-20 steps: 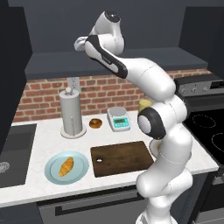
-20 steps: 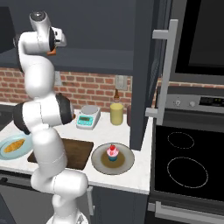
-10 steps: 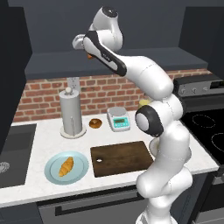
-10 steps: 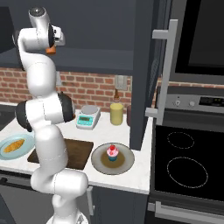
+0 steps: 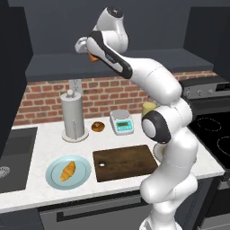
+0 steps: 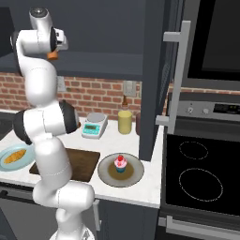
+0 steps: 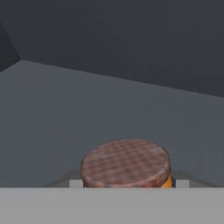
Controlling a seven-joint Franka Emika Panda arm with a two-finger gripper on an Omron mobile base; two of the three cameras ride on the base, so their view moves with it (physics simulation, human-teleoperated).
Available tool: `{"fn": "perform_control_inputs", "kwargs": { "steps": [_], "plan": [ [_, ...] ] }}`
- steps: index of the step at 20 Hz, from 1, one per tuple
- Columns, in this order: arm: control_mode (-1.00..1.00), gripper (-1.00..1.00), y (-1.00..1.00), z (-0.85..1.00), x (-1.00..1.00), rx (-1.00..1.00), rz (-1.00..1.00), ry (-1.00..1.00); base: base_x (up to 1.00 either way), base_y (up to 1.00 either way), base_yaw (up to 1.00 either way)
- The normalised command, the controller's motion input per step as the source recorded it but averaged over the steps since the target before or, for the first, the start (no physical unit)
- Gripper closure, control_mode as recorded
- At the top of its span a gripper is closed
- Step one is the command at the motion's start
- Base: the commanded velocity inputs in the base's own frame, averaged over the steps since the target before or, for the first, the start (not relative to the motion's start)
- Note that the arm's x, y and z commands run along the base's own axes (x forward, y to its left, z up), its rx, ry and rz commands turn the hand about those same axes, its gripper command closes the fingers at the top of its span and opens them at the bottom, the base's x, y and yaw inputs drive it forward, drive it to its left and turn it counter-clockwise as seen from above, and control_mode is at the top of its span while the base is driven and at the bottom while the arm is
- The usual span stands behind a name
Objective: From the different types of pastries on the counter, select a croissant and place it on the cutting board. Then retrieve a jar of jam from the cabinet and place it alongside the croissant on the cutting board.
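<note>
A: Where is the jar of jam [image 7: 126,164]?

B: Up at the cabinet shelf [image 7: 65,113], between the fingers [image 5: 92,56], which are clamped on it; its checked lid faces the hand camera.

A: And the croissant [image 5: 68,170]?

B: On the light blue plate [image 5: 53,177] on the countertop [image 5: 40,196], just left of the bare cutting board [image 5: 128,161].

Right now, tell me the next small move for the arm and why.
Probably draw the jar of jam back out of the cabinet and start down toward the cutting board. The hand view has the jar between the gripper fingers, apparently held, high at the shelf. The croissant lies on the blue plate, not the board.
</note>
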Motion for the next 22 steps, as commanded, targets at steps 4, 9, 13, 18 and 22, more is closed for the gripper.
{"fn": "perform_control_inputs", "kwargs": {
  "steps": [4, 9, 13, 18, 22],
  "plan": [
    [-1.00, 1.00, -0.16, 0.38, -0.77, 0.07, 0.06, -0.09, 0.00, 0.00, 0.00],
    [-1.00, 1.00, -0.29, 0.36, -0.95, 0.09, 0.03, -0.21, 0.00, 0.00, 0.00],
    [-1.00, 1.00, -0.29, 0.09, -1.00, 0.12, 0.00, -0.24, 0.00, 0.00, 0.00],
    [-1.00, 1.00, -0.33, 0.01, -0.96, 0.18, 0.03, -0.20, 0.00, 0.00, 0.00],
    [-1.00, 1.00, -0.23, 0.00, -0.75, 0.23, 0.09, -0.07, 0.00, 0.00, 0.00]
  ]
}}
